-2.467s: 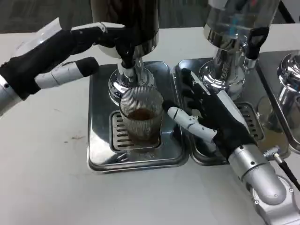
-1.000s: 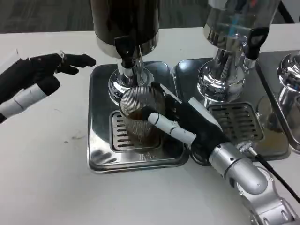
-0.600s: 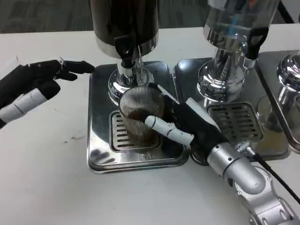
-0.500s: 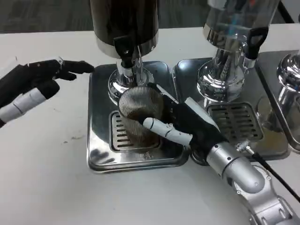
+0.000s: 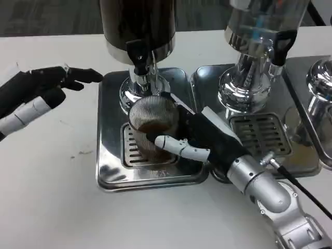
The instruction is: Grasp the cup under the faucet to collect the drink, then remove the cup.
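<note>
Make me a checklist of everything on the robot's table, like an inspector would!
Surface: white table, a few small dark specks on it.
Job's things: ribbed glass cup with brown drink, on the drip tray under the dark dispenser's faucet.
Clutter: a second dispenser on its own tray; part of a third at the right edge.
Hands: right hand wraps around the cup; left hand hangs over the table, holding nothing.
Cables: black cable beside the right forearm.
Surroundings: dark floor beyond the table.
</note>
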